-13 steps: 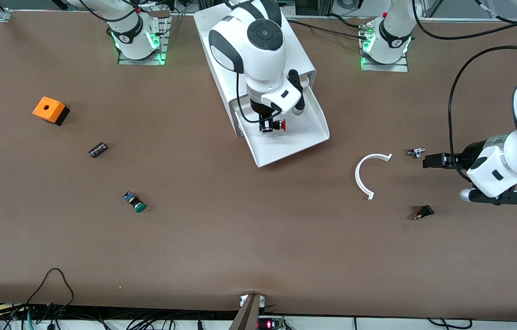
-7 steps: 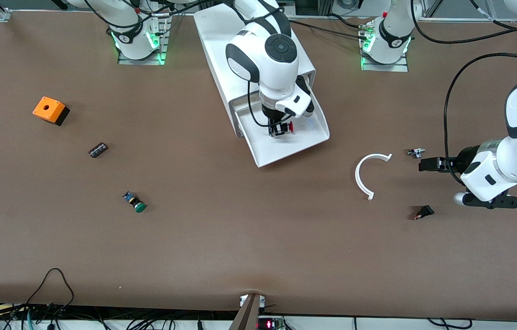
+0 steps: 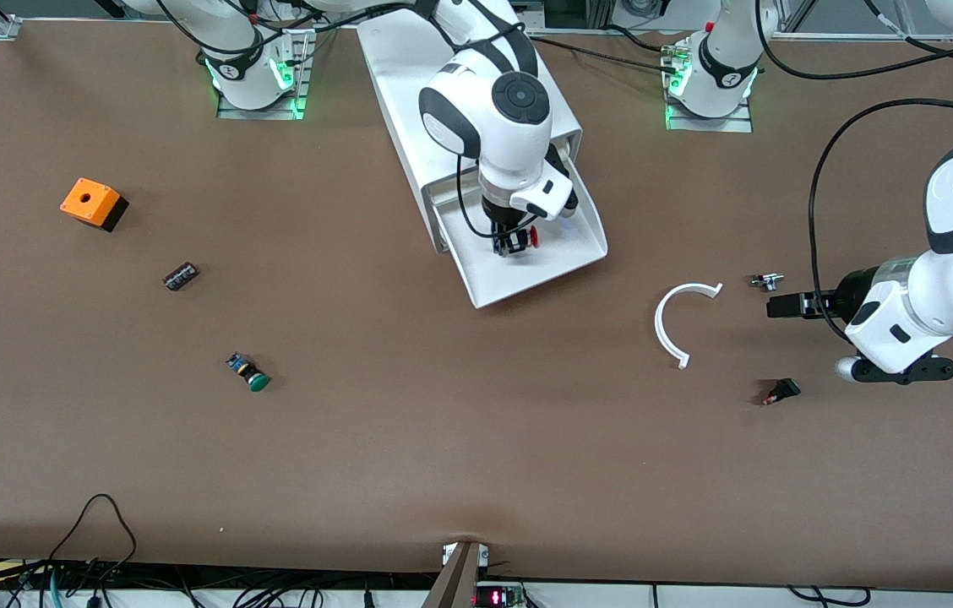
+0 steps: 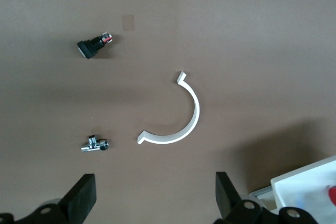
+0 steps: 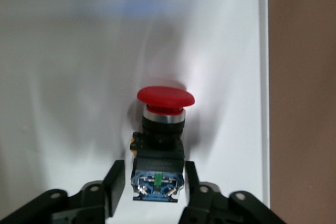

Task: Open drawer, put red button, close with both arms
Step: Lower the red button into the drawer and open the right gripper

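We see the right tool [image 3: 514, 243] down inside the pulled-out drawer [image 3: 563, 253], which juts from the white cabinet [image 3: 409, 76] at the middle of the tabletop's edge where the robots' bases stand. The red button [image 5: 164, 129] lies on the drawer floor between the tool's fingers [image 5: 115, 182]. In the right wrist view a thin gap shows on each side of the button's blue rear part, so the jaws stand slightly apart and do not clamp it.

The left tool [image 3: 785, 305] waits with its jaws wide apart and nothing in them, over the tabletop toward the left arm's end, between a small metal fitting [image 3: 767, 280] and a small black part [image 3: 782, 391]. A white curved strip [image 3: 679, 321] lies near it.
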`<state>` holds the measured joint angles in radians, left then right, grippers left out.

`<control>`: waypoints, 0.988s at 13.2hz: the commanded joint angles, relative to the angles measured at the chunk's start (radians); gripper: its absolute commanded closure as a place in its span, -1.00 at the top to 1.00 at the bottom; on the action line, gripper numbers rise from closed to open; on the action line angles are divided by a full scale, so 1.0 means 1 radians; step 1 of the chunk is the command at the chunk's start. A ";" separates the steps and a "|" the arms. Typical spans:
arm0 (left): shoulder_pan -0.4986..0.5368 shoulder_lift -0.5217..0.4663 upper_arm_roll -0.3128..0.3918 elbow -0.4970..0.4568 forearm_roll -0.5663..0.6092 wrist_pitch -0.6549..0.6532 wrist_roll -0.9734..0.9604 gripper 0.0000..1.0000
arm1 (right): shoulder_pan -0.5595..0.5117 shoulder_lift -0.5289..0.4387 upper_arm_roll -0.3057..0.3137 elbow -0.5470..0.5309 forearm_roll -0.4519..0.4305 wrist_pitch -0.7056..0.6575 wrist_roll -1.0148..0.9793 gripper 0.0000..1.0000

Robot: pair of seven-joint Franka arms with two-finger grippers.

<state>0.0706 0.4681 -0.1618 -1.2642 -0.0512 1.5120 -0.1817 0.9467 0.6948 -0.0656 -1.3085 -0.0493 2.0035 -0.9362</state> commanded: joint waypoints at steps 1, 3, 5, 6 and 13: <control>-0.012 0.003 -0.002 0.006 0.001 -0.012 -0.085 1.00 | 0.011 0.022 -0.026 0.037 -0.003 0.018 0.025 1.00; -0.015 0.001 -0.002 0.005 0.001 -0.015 -0.120 1.00 | 0.009 0.005 -0.048 0.037 0.009 -0.005 0.025 1.00; -0.017 0.001 -0.004 0.005 0.001 -0.027 -0.143 1.00 | 0.009 -0.040 -0.138 0.054 0.092 -0.061 0.025 1.00; -0.018 0.001 -0.013 0.003 0.001 -0.039 -0.153 1.00 | 0.009 -0.052 -0.195 0.080 0.132 -0.101 0.025 1.00; -0.035 -0.006 -0.034 -0.105 -0.078 -0.030 -0.205 0.98 | 0.003 -0.083 -0.456 0.195 0.187 -0.181 0.030 1.00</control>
<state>0.0362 0.4715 -0.1876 -1.3225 -0.1058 1.4798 -0.3679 0.9454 0.6064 -0.4696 -1.1318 0.1161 1.8350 -0.9143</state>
